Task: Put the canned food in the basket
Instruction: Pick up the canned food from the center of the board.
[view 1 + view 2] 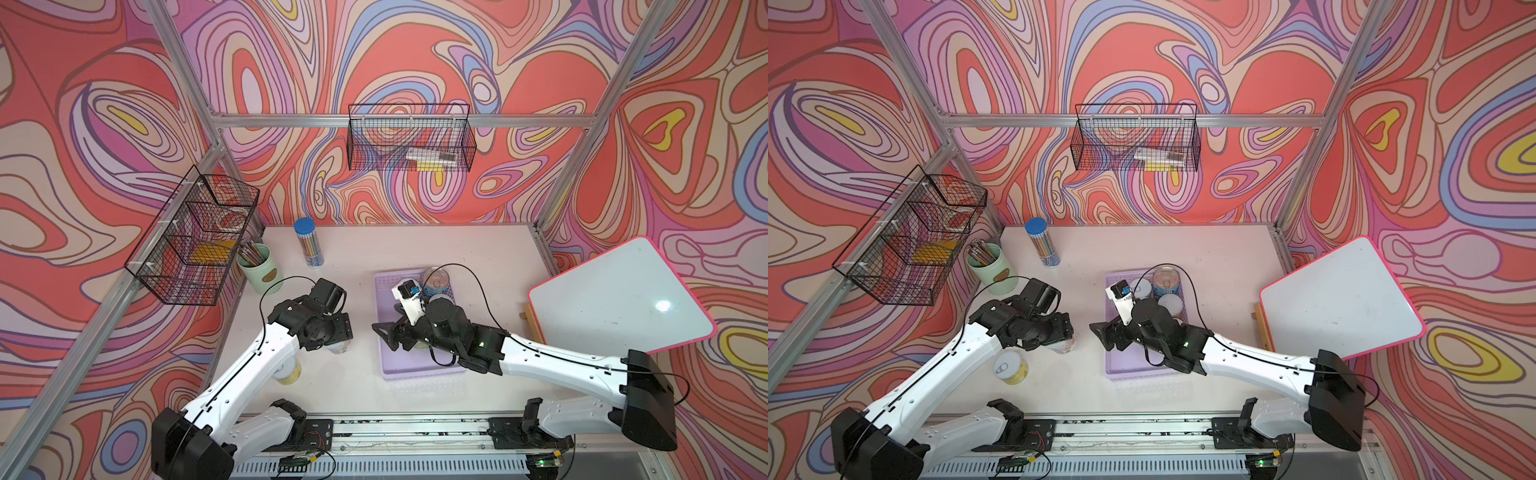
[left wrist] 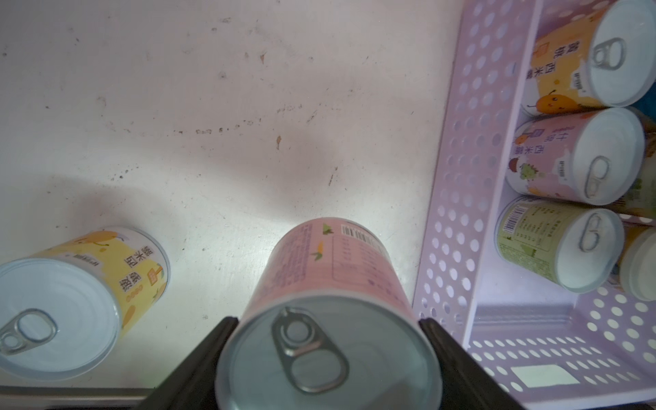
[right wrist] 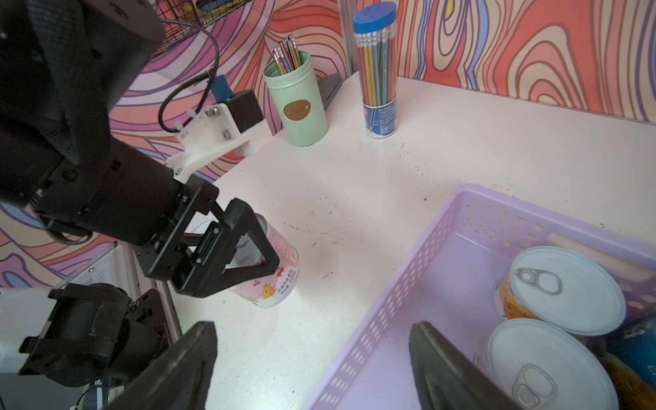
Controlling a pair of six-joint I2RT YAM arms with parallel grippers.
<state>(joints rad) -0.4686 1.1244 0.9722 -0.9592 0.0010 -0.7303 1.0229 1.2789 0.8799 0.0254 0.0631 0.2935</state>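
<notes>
My left gripper (image 2: 328, 323) is shut on a pink-labelled can (image 2: 330, 284), one finger on each side of its pull-tab top. The can tilts above the tabletop, left of the lilac basket (image 2: 458, 177). A yellow can (image 1: 1011, 368) stands on the table beside the left arm. Several cans stand in the basket (image 1: 1129, 372), among them a wider blue-labelled can (image 1: 1166, 282) at the far end. My right gripper (image 3: 312, 330) hangs open over the basket's left wall (image 3: 408, 284), nothing between its fingers.
A pale green pencil cup (image 1: 259, 266) and a clear blue-capped pencil tube (image 1: 309, 245) stand at the table's far left. A pink-edged whiteboard (image 1: 623, 295) leans at the right. Black wire-mesh baskets (image 1: 195, 245) (image 1: 409, 137) hang on the frame.
</notes>
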